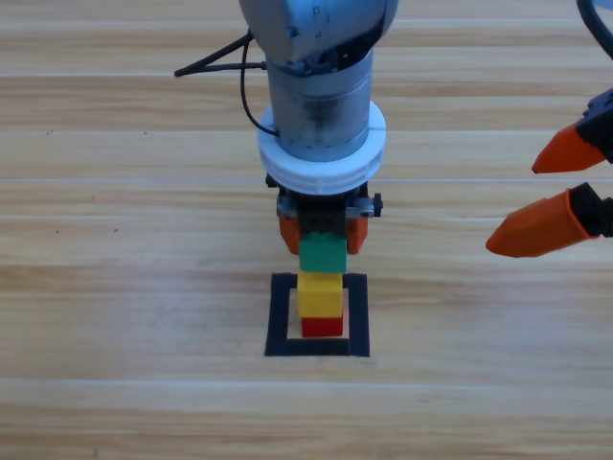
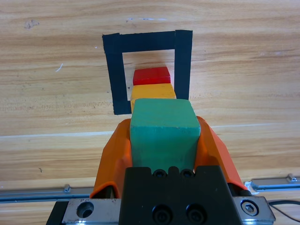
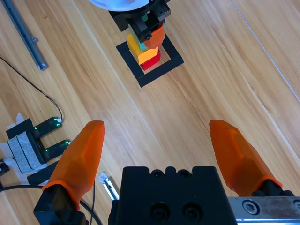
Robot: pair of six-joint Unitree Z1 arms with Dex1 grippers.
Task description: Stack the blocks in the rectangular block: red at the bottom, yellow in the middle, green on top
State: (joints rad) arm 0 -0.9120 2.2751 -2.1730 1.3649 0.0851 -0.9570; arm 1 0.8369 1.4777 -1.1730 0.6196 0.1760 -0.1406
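Red and yellow cubes: stood in one column inside the black tape square (image 1: 280,321) on the counter (image 1: 115,287).
Red cube (image 1: 322,327): lay at the bottom, within the tape outline.
Yellow cube (image 1: 320,294): sat on the red one.
Green cube (image 1: 322,255): not yet set on the yellow, pinched on both sides.
Left gripper (image 1: 322,233): stood over the column, jaws pinching the green cube.
Right gripper (image 1: 556,192): waited at the right edge, well apart, jaws spread wide.

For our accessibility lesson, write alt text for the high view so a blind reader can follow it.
The left gripper comes down from the top and is shut on the green cube, not yet set atop the yellow cube and red cube inside the black tape square. The right gripper waits open at the right edge of the wooden table.
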